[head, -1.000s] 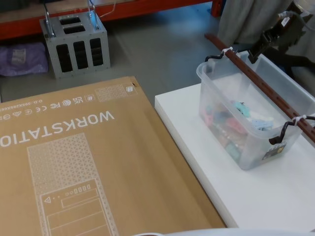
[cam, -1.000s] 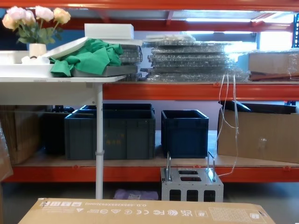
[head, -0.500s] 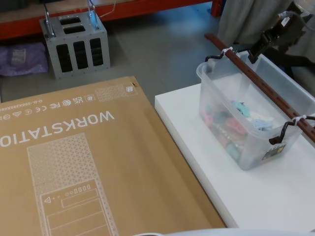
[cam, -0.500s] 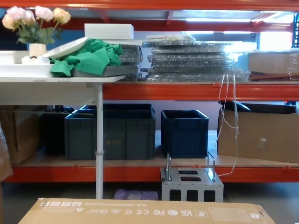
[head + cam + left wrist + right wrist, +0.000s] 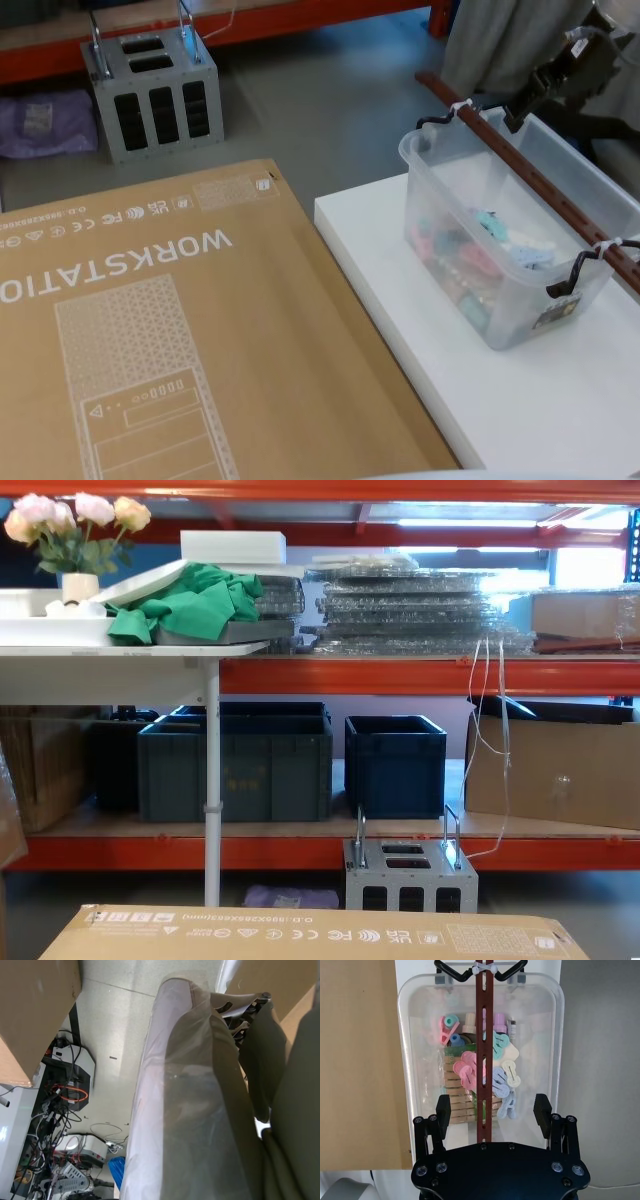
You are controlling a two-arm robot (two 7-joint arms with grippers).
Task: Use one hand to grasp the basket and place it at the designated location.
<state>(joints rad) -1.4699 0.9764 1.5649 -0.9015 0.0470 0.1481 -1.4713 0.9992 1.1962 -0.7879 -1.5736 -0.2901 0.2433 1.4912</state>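
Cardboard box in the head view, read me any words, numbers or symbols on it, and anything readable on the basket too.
"WORKSTATIO", cut off at the picture's edge, upside down on the cardboard box.
A row of certification symbols with a code on the same box: FCC and UKCA marks among them, the code too small to read.
Small label on the basket, near corner: too blurred to read.

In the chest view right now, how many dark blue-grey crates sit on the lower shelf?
2: a wide crate left of centre, and a smaller crate to its right. Others may hide behind them.
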